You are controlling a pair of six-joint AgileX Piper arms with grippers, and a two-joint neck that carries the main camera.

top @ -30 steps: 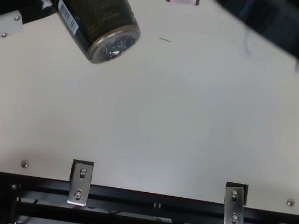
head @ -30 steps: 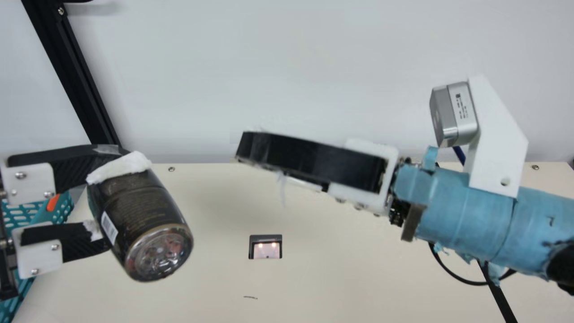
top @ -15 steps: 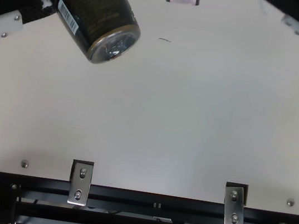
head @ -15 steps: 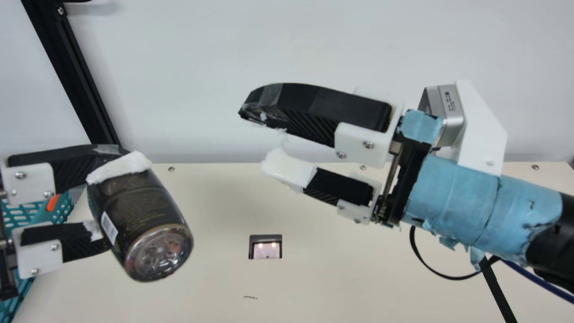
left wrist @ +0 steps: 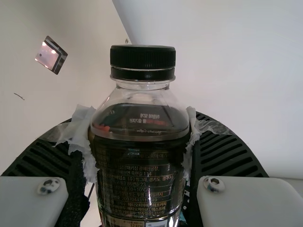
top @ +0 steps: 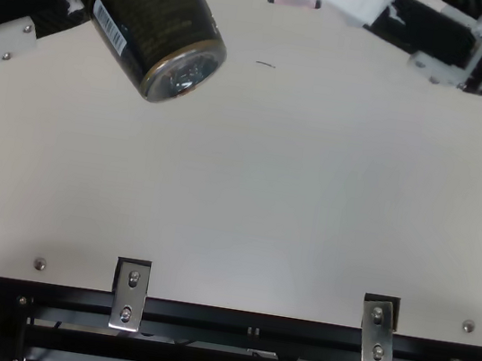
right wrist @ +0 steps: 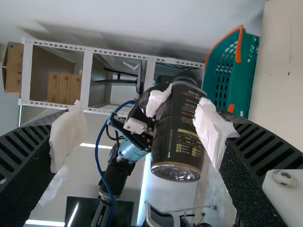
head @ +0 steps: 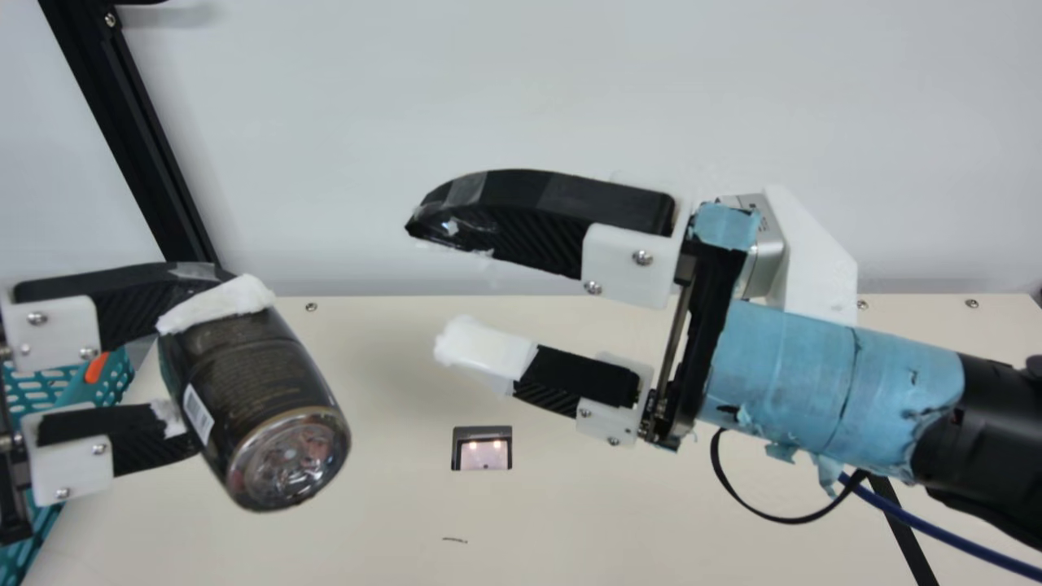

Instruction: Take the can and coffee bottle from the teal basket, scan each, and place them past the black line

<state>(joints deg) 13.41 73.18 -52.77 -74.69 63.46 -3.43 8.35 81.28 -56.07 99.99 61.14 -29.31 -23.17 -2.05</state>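
Above table (head: 570,521), L gripper (head: 195,362) closed on coffee btl (head: 260,374), tilted; R gripper (head: 426,285) wide open, empty, apart. Risk: off-ctr R approach cd knock btl loose; gap depth hard to judge.

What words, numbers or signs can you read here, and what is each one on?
None that I can quote reliably.
On the bottle: many rows of print, too small to quote for certain.
Its barcode: stripes, with any digits too small to read.
On the boxes: faint marks, too blurred to read.
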